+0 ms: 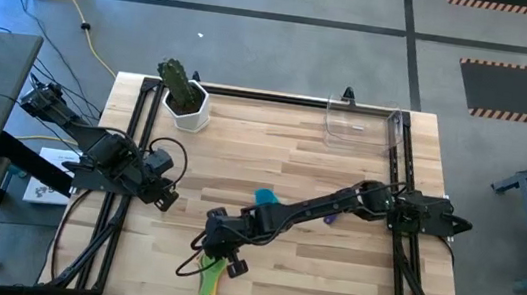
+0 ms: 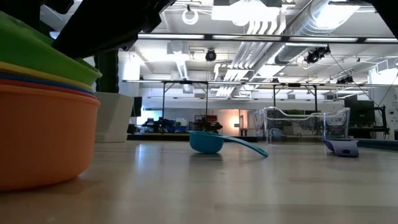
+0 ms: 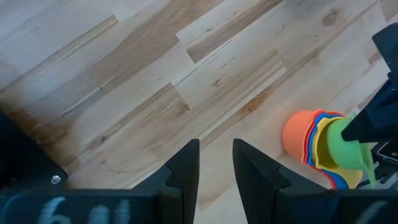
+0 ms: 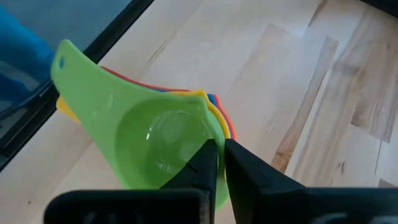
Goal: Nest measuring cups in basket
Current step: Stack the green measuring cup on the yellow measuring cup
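While the right gripper (image 4: 221, 152) sits nearly closed on the green cup's (image 4: 155, 146) rim, that nested stack (image 1: 212, 274) lies at the worktop's near edge, handles pointing outward; the basket (image 1: 362, 121) stands far across, nearer the right arm. Left gripper (image 3: 216, 163) waits, narrowly parted.

Taking the small clear plastic rectangular basket (image 1: 362, 124) at the table's far edge as landmark: the pale wooden tabletop (image 1: 283, 150) directly in front of it lies bare, giving open passage toward its mouth. Farther out from the basket, the teal plastic measuring cup (image 1: 265, 198) and the small purple plastic measuring cup (image 1: 331, 217) sit on the wood, and the dark right arm (image 1: 327, 208) stretches across there, barring the diagonal route. Far from the basket, near the front edge, stands the nested stack of coloured cups topped by a green one (image 1: 211, 277). The white pot with green plant (image 1: 187, 101) occupies the far corner to the basket's side, with bare wood between them.
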You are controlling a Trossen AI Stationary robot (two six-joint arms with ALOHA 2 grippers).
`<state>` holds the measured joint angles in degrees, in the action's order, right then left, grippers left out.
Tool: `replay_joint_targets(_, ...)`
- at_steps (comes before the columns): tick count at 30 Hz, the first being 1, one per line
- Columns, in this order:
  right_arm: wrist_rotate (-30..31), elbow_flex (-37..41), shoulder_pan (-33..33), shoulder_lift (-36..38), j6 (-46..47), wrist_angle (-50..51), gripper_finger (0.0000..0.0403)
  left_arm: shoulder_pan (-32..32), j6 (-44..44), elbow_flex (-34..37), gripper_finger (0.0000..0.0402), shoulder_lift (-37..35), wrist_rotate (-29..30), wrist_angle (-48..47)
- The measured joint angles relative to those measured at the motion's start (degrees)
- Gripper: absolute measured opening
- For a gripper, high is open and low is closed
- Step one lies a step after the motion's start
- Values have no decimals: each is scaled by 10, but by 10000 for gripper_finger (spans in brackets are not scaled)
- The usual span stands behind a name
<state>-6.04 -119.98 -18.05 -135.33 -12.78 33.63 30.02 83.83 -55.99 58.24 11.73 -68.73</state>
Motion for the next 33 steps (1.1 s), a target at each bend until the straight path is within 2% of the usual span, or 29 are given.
replay_joint_targets(8,0,0,-1,0,-8,0,58,0,0,0,87,0,0,0)
replay_joint_targets(12,0,0,-1,0,26,0,69,0,0,0,87,0,0,0)
replay_joint_targets(17,0,0,-1,7,94,1,71,6,0,0,87,0,-3,8)
replay_joint_targets(24,-1,0,-10,16,202,14,71,58,-44,0,87,21,-7,89)
replay_joint_targets(33,0,0,-37,19,408,25,71,131,-76,0,87,106,-7,162)
